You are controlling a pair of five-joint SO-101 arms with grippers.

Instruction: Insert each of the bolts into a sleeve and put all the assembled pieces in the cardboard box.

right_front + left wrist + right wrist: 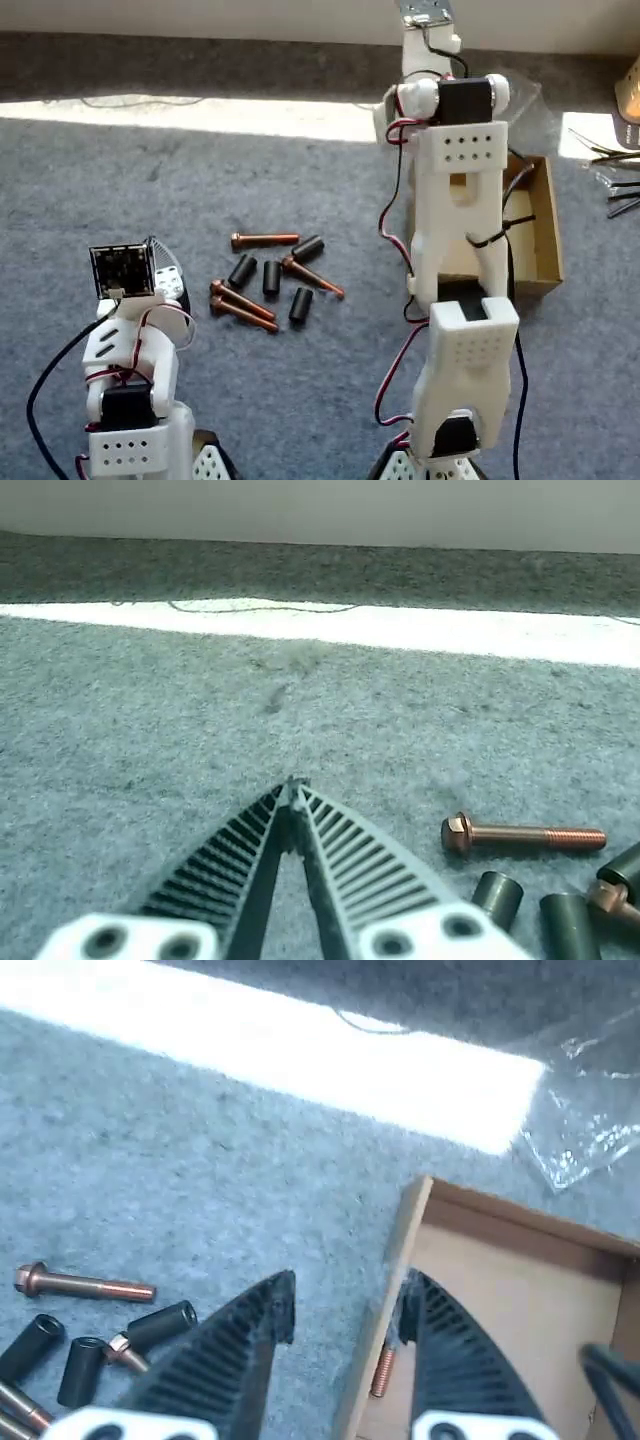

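Where arm [460,200] overlaps cardboard box [538,235], interior part-hidden

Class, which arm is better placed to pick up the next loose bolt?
Probably left: the left gripper hangs near the loose bolt; the right gripper straddles a wall of the cardboard box.

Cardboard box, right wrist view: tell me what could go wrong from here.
1. The open right claw sits astride the cardboard box wall; lowering could snag or shove the box.
2. The bolts and sleeves lie bunched together, so a grab by the shut left claw may scatter neighbours.
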